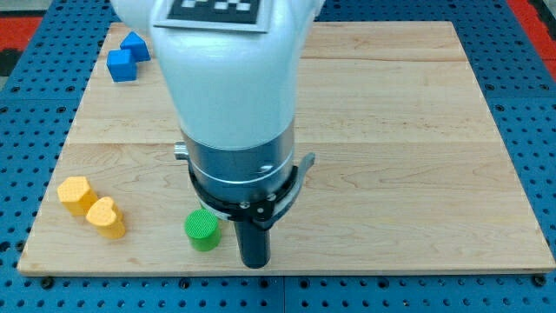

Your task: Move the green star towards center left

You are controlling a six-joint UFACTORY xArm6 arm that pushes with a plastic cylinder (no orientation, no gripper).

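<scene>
A green block (pixel 202 230) stands near the board's bottom edge, left of the middle. It looks round with a ridged top, and I cannot make out star points. My tip (pixel 254 263) rests on the board just to the view's right of the green block, with a small gap between them. The rod hangs from the large white and grey arm body (pixel 234 96), which hides the middle of the board.
Two yellow blocks (pixel 76 194) (pixel 106 217) sit side by side at the bottom left. Two blue blocks (pixel 122 65) (pixel 135 45) sit at the top left corner. The wooden board (pixel 408 130) lies on a blue perforated table (pixel 539 104).
</scene>
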